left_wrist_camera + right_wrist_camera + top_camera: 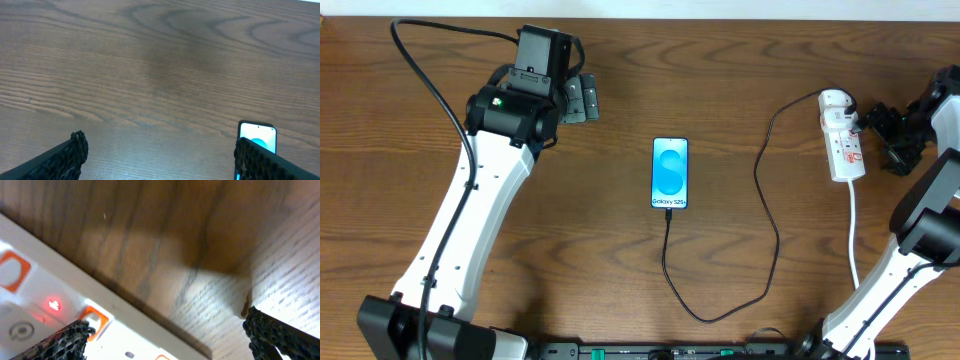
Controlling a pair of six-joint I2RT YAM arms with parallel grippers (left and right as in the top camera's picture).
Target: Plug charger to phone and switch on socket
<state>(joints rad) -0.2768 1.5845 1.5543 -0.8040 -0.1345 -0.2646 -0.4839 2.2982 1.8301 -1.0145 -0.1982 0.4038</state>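
Socket (842, 135) far right, red lamp (52, 304) lit | right gripper (165, 326) spread open beside it, left gripper (160, 152) open too | charger (772, 215) reaches phone (670, 173) at centre | press straight down, don't shove strip

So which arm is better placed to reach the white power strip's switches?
Right. The right gripper sits beside the white power strip; the left gripper is to the left of the blue-screened phone.

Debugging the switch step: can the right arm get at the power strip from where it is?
Probably yes. The right gripper is open at the edge of the power strip, with nothing between them; the charger cable runs off on the strip's other side.
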